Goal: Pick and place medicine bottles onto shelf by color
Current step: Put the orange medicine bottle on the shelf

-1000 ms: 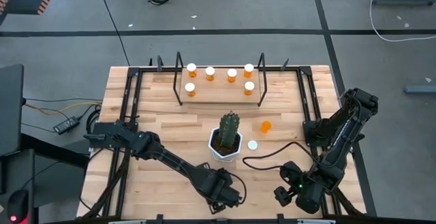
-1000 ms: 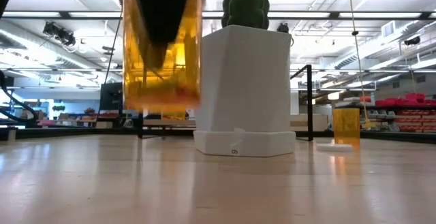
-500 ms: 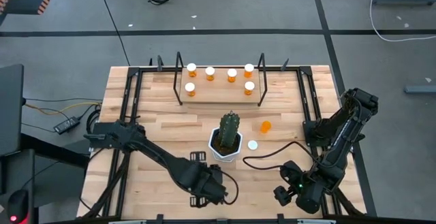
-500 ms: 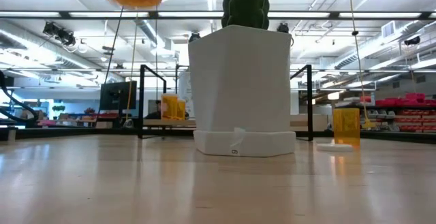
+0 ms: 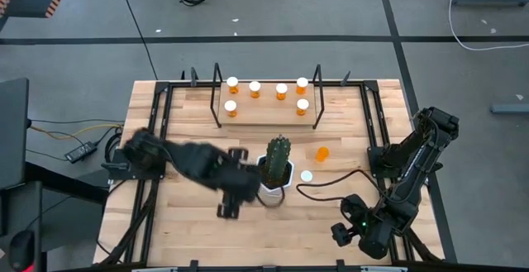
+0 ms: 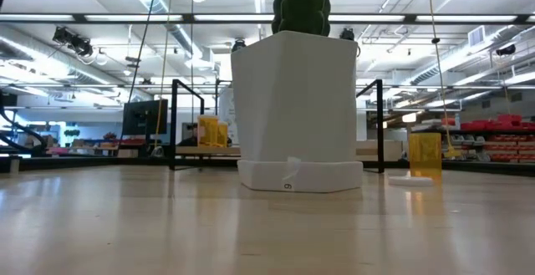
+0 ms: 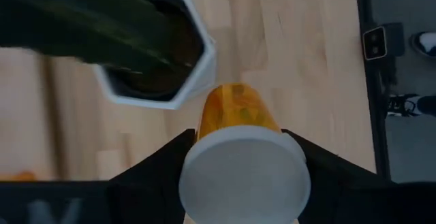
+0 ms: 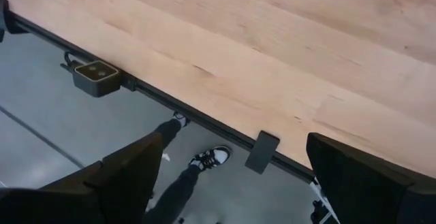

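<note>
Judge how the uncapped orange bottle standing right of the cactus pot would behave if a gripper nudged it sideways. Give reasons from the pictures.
The uncapped bottle looks empty and thin-walled, so it is probably light and would slide or tip readily. It stands taller than it is wide, which favours toppling. Being round, it would likely roll once down, perhaps toward its loose white cap.

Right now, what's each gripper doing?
Left gripper: shut on a bottle, beside the cactus.
Right gripper: open, empty, at the table's near edge.
</note>
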Available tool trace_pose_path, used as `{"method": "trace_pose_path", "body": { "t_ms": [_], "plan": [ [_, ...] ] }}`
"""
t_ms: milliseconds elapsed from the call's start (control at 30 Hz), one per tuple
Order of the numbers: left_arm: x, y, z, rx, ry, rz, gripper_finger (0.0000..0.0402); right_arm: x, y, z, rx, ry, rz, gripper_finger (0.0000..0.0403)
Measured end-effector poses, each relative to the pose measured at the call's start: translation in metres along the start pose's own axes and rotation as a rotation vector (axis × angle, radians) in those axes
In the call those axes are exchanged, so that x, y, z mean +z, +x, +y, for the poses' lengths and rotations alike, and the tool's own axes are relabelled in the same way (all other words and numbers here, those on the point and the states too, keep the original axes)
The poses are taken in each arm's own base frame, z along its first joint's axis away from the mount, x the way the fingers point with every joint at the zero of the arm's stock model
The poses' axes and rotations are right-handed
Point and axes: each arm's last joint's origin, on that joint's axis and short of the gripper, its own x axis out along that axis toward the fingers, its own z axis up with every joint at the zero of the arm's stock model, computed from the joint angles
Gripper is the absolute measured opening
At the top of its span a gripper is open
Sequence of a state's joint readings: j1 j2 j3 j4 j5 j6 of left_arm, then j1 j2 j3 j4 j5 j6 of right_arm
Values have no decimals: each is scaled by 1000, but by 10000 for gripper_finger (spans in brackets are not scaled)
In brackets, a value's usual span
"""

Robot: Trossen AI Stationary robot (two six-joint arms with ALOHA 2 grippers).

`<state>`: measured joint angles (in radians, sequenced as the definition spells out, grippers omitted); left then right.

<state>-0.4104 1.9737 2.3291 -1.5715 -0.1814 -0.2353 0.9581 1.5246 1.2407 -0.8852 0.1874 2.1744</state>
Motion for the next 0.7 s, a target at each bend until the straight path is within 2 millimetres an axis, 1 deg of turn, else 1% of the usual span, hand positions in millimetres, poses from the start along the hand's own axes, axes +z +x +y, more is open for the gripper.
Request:
{"method": "trace_pose_path", "body": {
  "t_ms": [67,167,300,400,500,633,700],
  "plan": [
    [-3,-15,19,6,2,-37,206,1,0,0,2,12,-3,371],
    [-7,-30,49,15,-3,-72,217,4,1,3,3,30,-10,371],
    [-13,-43,88,18,-13,-99,213,14,3,9,6,65,-26,371],
    [-16,-47,113,47,-2,-106,202,22,4,13,9,93,-39,371],
    [-20,-49,138,70,5,-103,200,29,5,17,12,116,-50,371],
    [-26,-44,175,108,-6,-77,215,36,6,21,16,141,-59,371],
    [-28,-38,194,128,-14,-51,220,38,7,22,20,150,-57,371]
  ]
}}
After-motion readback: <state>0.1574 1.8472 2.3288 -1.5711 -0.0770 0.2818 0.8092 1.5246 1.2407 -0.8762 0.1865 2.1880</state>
